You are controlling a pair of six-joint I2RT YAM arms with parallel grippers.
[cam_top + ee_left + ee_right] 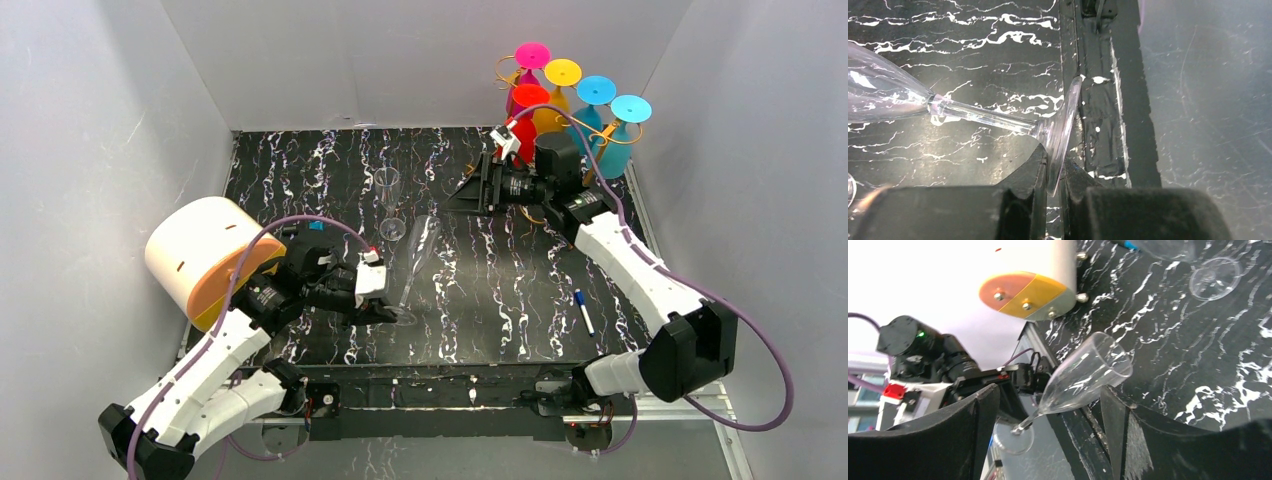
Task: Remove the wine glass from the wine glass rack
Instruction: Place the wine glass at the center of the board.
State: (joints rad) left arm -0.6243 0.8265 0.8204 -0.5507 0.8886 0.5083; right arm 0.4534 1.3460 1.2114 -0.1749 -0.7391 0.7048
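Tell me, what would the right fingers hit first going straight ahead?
Most likely the bowl of the tilted clear wine glass, framed between the right fingers; the left fingers pinch its foot. Depth is uncertain.

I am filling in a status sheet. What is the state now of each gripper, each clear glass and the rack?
held glass: tilted, pinched by its foot.
left gripper: shut on held glass.
right gripper: open, empty.
other clear glass: standing upright.
wine glass rack: upright, five coloured glasses hanging.
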